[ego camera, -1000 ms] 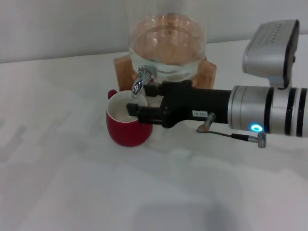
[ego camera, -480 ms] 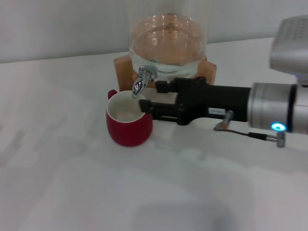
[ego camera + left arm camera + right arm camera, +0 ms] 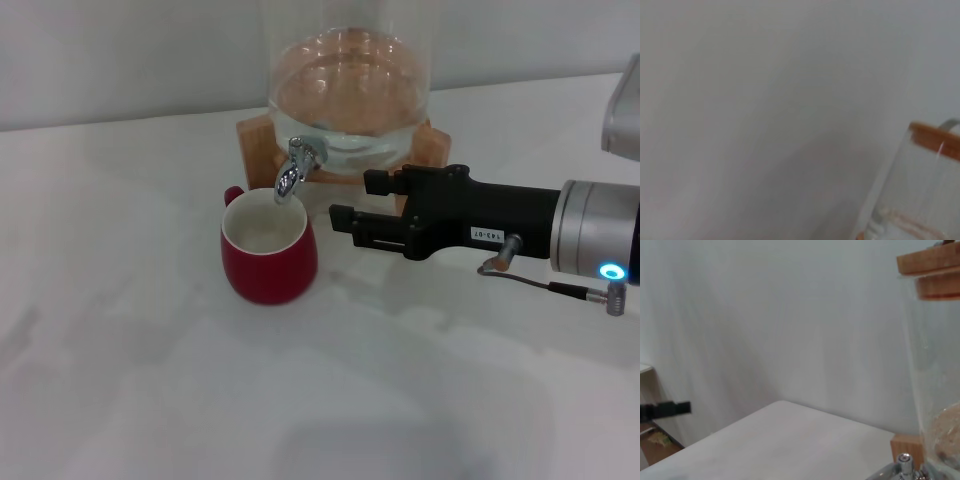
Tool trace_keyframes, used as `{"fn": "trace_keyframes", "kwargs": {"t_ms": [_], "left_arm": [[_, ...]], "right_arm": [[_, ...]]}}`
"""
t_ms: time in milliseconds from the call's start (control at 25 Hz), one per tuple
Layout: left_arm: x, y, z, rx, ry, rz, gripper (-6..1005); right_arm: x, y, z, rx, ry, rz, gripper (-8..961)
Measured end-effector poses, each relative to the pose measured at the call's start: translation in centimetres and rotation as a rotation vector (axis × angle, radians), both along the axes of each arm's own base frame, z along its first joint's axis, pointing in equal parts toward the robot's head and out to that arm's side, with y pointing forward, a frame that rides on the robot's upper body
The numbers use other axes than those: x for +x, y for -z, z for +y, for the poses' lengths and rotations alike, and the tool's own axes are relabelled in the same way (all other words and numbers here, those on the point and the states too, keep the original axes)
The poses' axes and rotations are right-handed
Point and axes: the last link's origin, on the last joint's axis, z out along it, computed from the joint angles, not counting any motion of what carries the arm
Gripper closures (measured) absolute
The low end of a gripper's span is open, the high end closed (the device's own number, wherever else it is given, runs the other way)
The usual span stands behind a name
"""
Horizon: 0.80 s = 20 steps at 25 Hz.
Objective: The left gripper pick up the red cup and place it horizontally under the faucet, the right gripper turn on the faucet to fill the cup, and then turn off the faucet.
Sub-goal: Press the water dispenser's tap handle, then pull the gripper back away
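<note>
The red cup (image 3: pixel 268 252) stands upright on the white table, its white inside open to the top, directly below the spout of the chrome faucet (image 3: pixel 292 170). The faucet is fixed to the front of the clear glass dispenser jar (image 3: pixel 348 95). No stream shows from the spout. My right gripper (image 3: pixel 352 200) is open and empty, higher than the cup's rim, a short way to the right of the cup and faucet and touching neither. The faucet's top also shows in the right wrist view (image 3: pixel 903 463). The left gripper is out of view.
The jar holds water and sits on a wooden stand (image 3: pixel 432 150) at the back of the table (image 3: pixel 150 380). A wall rises behind it. The left wrist view shows only the wall and the jar with its wooden lid (image 3: pixel 935 141).
My right gripper has drawn back to the right, away from the faucet and the cup's rim. The cup has not moved.
</note>
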Motion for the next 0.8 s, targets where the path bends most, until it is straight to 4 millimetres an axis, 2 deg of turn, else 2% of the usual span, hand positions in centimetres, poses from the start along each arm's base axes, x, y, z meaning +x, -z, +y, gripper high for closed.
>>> {"fn": "trace_keyframes", "kwargs": {"t_ms": [120,280,800], "left_arm": [[-0.1,-0.3,-1.3,0.084,0.037,-0.01,251],[-0.6,0.3,-1.6,0.141,0.047,-0.032,258],[-1.8,1.5,0.6,0.156,-0.048,-0.05,259]], "right_arm": [[0.0,0.1,0.2,-0.003,0.001,0.006,295],[0.0,0.1,0.3,0.0,-0.005,0.024,295],[-0.2,0.3,-0.2,-0.006,-0.024,0.042,296]]}}
